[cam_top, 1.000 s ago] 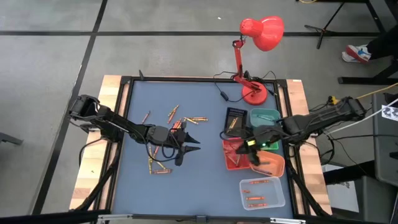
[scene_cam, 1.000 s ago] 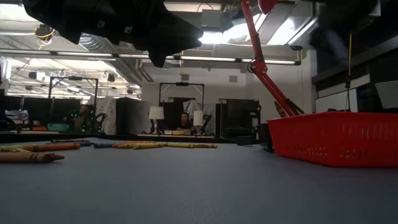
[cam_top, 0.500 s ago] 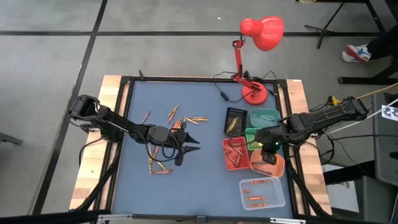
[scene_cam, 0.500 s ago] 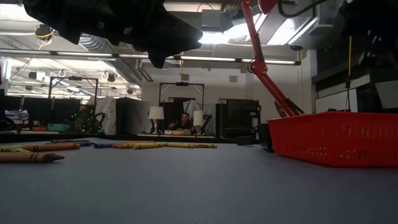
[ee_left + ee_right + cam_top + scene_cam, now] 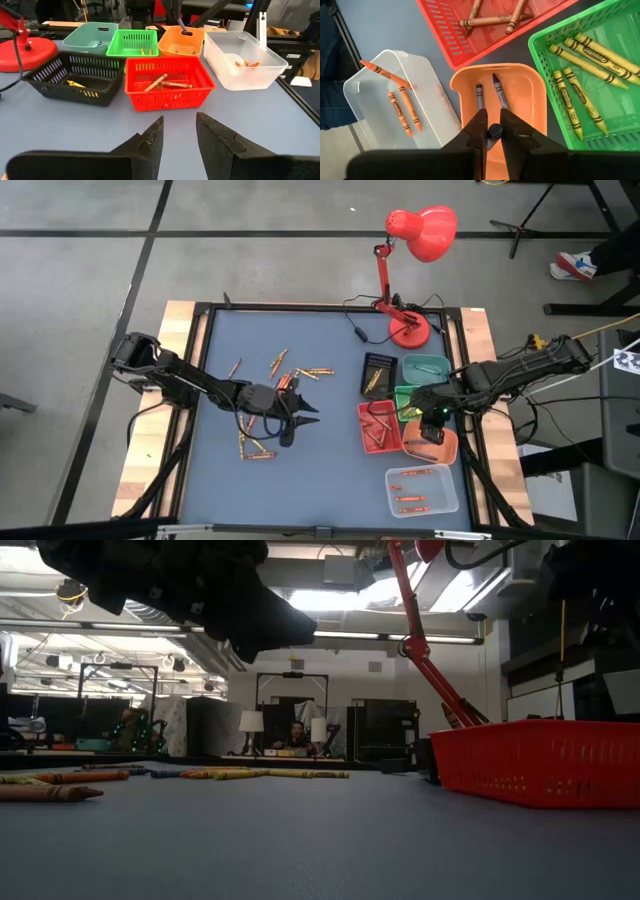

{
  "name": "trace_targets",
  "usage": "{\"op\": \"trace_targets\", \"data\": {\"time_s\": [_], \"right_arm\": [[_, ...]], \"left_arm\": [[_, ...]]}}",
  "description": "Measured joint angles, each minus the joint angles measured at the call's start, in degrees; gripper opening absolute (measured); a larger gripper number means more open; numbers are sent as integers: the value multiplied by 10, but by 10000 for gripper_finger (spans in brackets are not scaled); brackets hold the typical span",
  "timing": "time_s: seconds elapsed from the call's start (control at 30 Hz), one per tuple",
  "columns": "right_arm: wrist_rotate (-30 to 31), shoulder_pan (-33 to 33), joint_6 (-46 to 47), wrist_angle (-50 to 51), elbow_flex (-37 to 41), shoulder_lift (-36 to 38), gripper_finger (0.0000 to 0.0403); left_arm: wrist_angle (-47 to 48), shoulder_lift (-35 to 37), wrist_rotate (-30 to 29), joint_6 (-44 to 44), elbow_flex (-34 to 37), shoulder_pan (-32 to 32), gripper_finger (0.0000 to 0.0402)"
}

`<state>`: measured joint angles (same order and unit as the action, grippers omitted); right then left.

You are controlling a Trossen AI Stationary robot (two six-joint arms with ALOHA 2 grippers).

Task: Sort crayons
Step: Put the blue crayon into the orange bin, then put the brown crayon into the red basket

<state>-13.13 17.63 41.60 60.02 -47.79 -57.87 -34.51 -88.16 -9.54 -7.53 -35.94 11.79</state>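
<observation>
Slotted plastic marks the red basket (image 5: pixel 520 30), green basket (image 5: pixel 600 75) and black basket (image 5: pixel 75 80); the orange tray (image 5: pixel 530 100) and clear tub (image 5: pixel 375 95) are smooth-walled. Thin paper-wrapped crayons (image 5: pixel 290 375) lie scattered on the blue bench (image 5: pixel 320 470) near the left gripper (image 5: pixel 305 412), which hovers well above the bench with fingers spread and nothing held. The right gripper (image 5: pixel 490 131) points down over the orange tray, where two dark crayons (image 5: pixel 490 92) lie; its fingers stand slightly parted, with a dark round tip between them that cannot be identified.
</observation>
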Motion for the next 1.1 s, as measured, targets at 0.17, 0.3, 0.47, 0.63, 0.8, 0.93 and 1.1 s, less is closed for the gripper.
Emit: {"op": "trace_targets", "data": {"time_s": [0.17,0.3,0.47,0.63,0.8,0.93,1.1], "right_arm": [[0,0,1,1,0,0,59],[0,0,1,1,0,0,100],[0,0,1,1,0,0,137],[11,0,1,1,0,0,144],[48,0,1,0,0,0,145],[61,0,1,0,0,0,145],[65,0,1,-1,0,0,145]], "left_arm": [[2,0,-14,0,0,0,101],[3,0,-42,0,0,-1,101],[26,12,-91,-32,0,-23,101],[130,54,-95,-96,0,-74,101],[289,117,-96,-147,0,-134,101],[424,167,-96,-174,0,-178,101],[606,211,-95,-244,0,-229,101]]}}
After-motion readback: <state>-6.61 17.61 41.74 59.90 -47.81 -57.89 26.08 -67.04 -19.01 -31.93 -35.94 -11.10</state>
